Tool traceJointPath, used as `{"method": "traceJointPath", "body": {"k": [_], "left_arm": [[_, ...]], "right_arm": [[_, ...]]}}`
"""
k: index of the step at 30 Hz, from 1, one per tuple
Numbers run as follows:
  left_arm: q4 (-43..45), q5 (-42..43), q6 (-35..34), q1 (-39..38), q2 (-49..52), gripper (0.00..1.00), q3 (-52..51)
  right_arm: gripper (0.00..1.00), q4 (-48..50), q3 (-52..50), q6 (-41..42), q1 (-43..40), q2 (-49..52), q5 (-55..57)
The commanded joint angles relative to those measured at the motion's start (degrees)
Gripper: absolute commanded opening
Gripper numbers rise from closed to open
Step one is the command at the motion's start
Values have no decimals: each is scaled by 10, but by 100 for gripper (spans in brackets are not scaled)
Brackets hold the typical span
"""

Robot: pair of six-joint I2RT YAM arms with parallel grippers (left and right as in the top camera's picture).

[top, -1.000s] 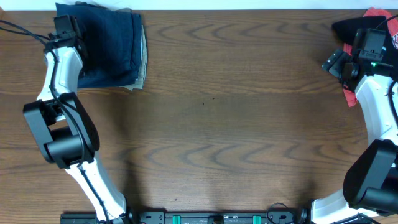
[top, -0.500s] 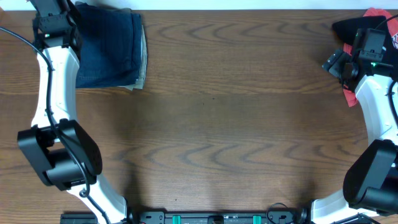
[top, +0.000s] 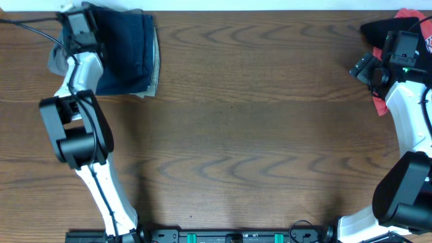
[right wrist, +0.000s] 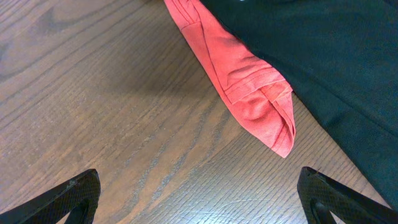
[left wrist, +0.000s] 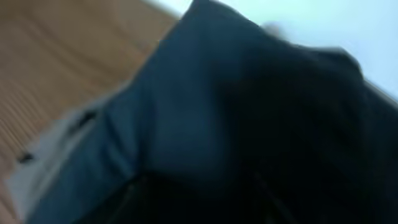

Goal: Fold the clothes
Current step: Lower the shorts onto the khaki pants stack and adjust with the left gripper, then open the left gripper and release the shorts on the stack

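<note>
A red cloth (right wrist: 249,81) lies crumpled on the wood-grain bench (top: 236,135) at the upper right of the overhead frame. It sits partly under a black garment (right wrist: 323,50), which covers its upper edge. In the right wrist view, its folded, hemmed end points toward the lower right.

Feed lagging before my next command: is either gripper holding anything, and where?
Right gripper is open, holding nothing. Left gripper is over the folded navy shorts; its camera is blurred, so a hold cannot be told.

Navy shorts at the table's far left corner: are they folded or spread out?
Folded: the navy shorts form a compact rectangle, with stacked layer edges showing along the right side.
</note>
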Motion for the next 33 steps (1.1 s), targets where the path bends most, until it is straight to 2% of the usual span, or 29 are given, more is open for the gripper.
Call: {"method": "traceJointPath", "body": {"k": [1, 6, 8, 12, 16, 17, 20, 21, 26, 28, 31, 33], "left_arm": [[-14, -5, 16, 17, 8, 60, 0], [-41, -6, 43, 24, -20, 62, 0], [-52, -6, 48, 23, -53, 73, 0], [-79, -5, 47, 16, -129, 78, 0], [-126, -5, 47, 3, -218, 93, 0], [-145, -5, 46, -1, -238, 94, 0], [-237, -3, 37, -16, -308, 99, 0], [-269, 4, 32, -22, -327, 98, 0], [-459, 131, 17, -43, -417, 98, 0], [-524, 176, -19, -48, -446, 98, 0], [-599, 245, -151, -51, -482, 98, -1], [-624, 272, -136, -62, -501, 98, -7]], "right_arm": [[99, 2, 6, -6, 0, -6, 7], [99, 2, 6, -6, 0, -6, 7], [99, 2, 6, -6, 0, -6, 7], [99, 2, 6, -6, 0, -6, 7], [99, 2, 6, -6, 0, -6, 7], [99, 2, 6, -6, 0, -6, 7], [99, 2, 6, -6, 0, -6, 7], [99, 2, 6, -6, 0, -6, 7], [99, 2, 6, -6, 0, -6, 7], [99, 2, 6, -6, 0, -6, 7], [99, 2, 6, -6, 0, -6, 7], [99, 2, 6, -6, 0, -6, 7]]}}
